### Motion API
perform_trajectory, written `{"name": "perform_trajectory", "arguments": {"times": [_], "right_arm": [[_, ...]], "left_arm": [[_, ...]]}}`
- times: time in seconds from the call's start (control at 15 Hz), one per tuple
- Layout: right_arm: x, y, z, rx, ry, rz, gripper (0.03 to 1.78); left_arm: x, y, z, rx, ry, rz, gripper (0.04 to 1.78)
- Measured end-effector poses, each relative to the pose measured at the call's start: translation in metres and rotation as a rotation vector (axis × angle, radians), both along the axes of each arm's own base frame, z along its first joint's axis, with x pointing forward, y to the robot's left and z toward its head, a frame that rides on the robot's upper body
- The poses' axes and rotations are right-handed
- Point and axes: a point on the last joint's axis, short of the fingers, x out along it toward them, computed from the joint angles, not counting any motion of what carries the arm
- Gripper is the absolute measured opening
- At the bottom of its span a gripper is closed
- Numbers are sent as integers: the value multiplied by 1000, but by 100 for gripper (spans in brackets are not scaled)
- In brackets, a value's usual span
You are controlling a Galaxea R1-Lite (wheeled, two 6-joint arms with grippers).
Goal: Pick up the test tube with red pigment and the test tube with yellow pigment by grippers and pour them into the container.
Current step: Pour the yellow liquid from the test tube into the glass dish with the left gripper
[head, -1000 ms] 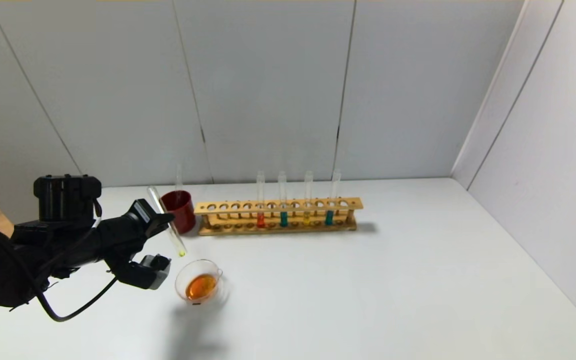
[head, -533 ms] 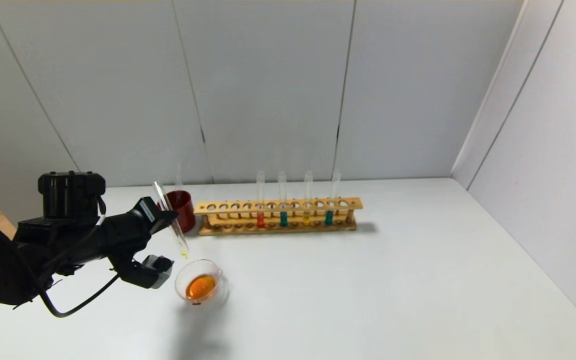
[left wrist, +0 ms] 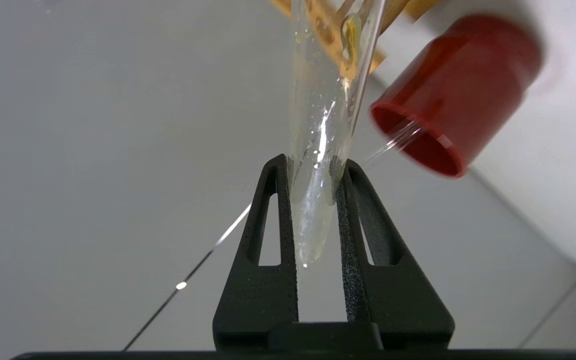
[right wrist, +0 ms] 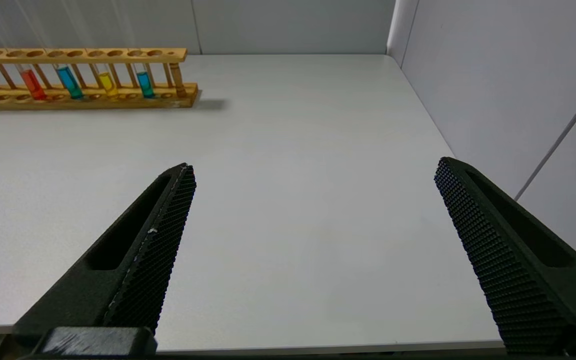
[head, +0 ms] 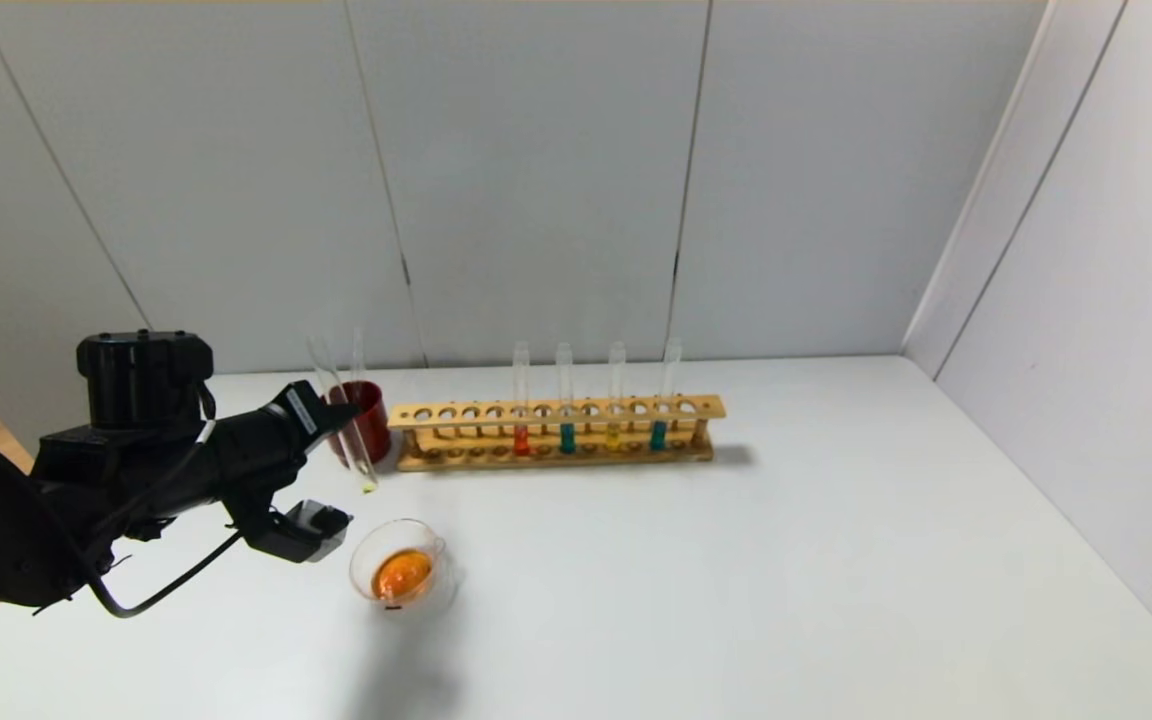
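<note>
My left gripper (head: 328, 425) is shut on the test tube with yellow pigment (head: 346, 440), a clear tube with only a yellow trace at its round end. The tube hangs tilted, mouth up, just in front of the dark red cup (head: 366, 420). In the left wrist view the black fingers (left wrist: 280, 210) clamp the tube (left wrist: 318, 115) near its middle. The container (head: 401, 570), a low glass dish holding orange liquid, sits on the table below and nearer to me. A test tube with red pigment (head: 521, 438) stands in the wooden rack (head: 556, 412). My right gripper (right wrist: 315, 165) hangs open over bare table.
The rack also holds a yellow tube (head: 613, 436) and two teal tubes (head: 567, 437). A clear tube (head: 357, 355) leans in the red cup (left wrist: 455, 95). Grey walls close the back and the right side. The white table (head: 786, 560) stretches to the right.
My left gripper has lifted the yellow-tinted tube up and back from over the dish towards the red cup. The tube's round end now hangs farther from the dish.
</note>
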Motion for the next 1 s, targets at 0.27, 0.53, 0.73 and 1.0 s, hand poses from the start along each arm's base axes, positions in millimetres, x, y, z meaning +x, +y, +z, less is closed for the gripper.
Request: {"name": "perform_trajectory", "arguments": {"times": [0.27, 0.53, 0.73, 1.0], "right_arm": [[0, 0, 0, 0, 0, 0, 175], [0, 0, 0, 0, 0, 0, 175], [0, 0, 0, 0, 0, 0, 175], [0, 0, 0, 0, 0, 0, 175]], "left_arm": [[0, 0, 1, 14, -17, 11, 30], [-2, 0, 2, 34, -23, 3, 30], [-4, 0, 3, 38, -22, 9, 30], [-6, -1, 3, -16, 1, 64, 30]]}}
